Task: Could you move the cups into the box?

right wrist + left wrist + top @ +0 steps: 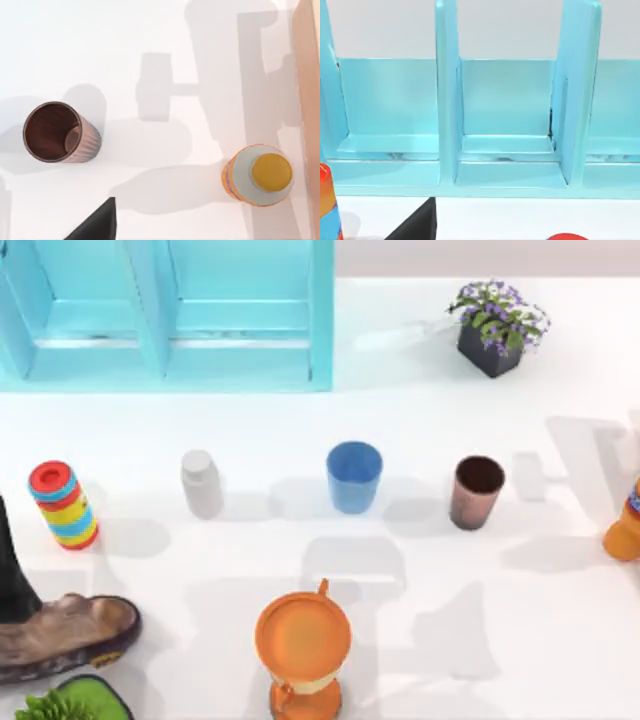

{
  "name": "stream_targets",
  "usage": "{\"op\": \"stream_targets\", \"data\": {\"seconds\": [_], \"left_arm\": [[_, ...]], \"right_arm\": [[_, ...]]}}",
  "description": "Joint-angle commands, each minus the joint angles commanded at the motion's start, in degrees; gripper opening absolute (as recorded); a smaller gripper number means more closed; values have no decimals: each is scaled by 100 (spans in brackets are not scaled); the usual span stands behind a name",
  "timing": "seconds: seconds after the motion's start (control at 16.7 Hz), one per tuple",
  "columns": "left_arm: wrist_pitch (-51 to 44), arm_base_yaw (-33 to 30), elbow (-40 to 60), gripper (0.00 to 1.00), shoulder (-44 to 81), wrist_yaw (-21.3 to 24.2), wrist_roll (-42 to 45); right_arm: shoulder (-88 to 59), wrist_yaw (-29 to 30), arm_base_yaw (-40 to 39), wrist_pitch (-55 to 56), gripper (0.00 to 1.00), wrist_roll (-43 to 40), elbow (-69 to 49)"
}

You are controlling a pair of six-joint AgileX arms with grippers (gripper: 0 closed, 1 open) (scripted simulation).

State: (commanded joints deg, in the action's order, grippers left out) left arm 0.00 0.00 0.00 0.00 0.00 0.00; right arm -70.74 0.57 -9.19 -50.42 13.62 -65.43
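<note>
Two cups stand upright across the middle of the table. The plain blue cup (354, 476) is near the centre. The brownish-pink cup (476, 492) with a dark inside stands to its right, and also appears below my right wrist camera (59, 133). The cyan box (165, 315), split by upright dividers, sits at the back left and faces my left wrist camera (510, 125). A dark stretch of my left arm (10, 570) shows at the left edge. A dark wedge of the left gripper (417, 225) and one of the right gripper (95, 225) show low in the wrist views.
A white capped bottle (202, 483) and a striped can (64, 505) stand left of the cups. An orange hourglass item (302, 650) is at the front centre. A brown shoe (60, 635) lies front left, a potted plant (497, 325) back right, an orange bottle (625, 525) at the right edge.
</note>
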Motion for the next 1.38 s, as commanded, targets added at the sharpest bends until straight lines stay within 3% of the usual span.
{"op": "stream_targets", "data": {"seconds": [0.36, 0.66, 1.14, 1.38], "left_arm": [[0, 0, 0, 100, 0, 0, 0], [0, 0, 0, 100, 0, 0, 0], [0, 0, 0, 100, 0, 0, 0], [0, 0, 0, 100, 0, 0, 0]], "right_arm": [[-3090, -17, -713, -1935, 100, 577, -2845], [-4728, -39, -1168, -2904, 100, 870, -4389], [-5043, -47, -1243, -3063, 100, 924, -4677], [-5113, -46, -1261, -2421, 100, 923, -4079]]}}
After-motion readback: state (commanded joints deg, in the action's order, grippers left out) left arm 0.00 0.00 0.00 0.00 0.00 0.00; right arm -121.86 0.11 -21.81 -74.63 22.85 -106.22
